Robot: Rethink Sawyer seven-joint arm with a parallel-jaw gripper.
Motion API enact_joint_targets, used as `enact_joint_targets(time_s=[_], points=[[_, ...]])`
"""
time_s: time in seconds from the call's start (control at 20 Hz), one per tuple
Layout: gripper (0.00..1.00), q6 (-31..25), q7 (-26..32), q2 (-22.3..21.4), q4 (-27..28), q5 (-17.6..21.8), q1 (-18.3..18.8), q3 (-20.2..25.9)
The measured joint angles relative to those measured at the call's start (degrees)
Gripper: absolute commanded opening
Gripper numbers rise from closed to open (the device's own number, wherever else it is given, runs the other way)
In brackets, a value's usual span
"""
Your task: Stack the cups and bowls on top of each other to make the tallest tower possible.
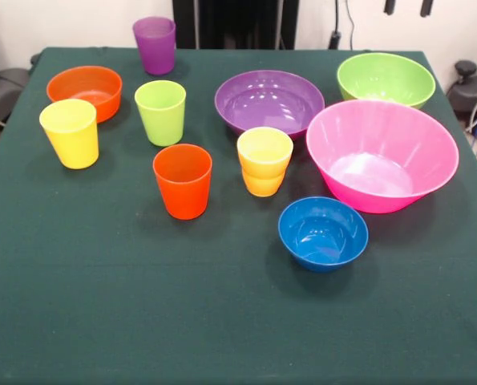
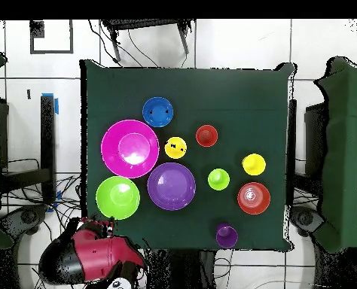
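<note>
All cups and bowls stand apart and upright on the green table (image 1: 222, 321). Cups: purple (image 1: 155, 44), lime green (image 1: 161, 112), yellow (image 1: 70, 132), orange (image 1: 183, 180) and yellow-orange (image 1: 264, 160). Bowls: orange (image 1: 85, 91), purple (image 1: 268, 100), lime green (image 1: 386, 79), very large pink (image 1: 381, 152) and blue (image 1: 323, 233). Nothing is stacked. My gripper (image 1: 407, 6) shows only as two dark fingertips at the top edge, apart and empty, above and behind the lime green bowl. The red arm (image 2: 91, 252) is drawn back off the table's corner in the overhead view.
The robot's dark pedestal (image 1: 234, 22) stands behind the table's far edge. Cables and grey gear (image 1: 470, 88) lie off the right side. The near edge of the table holds nothing.
</note>
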State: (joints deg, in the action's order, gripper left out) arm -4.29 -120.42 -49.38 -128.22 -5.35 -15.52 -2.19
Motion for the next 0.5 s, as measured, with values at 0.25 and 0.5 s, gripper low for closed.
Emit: enact_joint_targets(time_s=[0.25,0.5], points=[[1.0,3.5,-2.0,1.9,-1.3,0.0,-2.4,0.0],[1.0,7.0,-3.7,4.7,-1.7,0.0,-3.6,0.0]])
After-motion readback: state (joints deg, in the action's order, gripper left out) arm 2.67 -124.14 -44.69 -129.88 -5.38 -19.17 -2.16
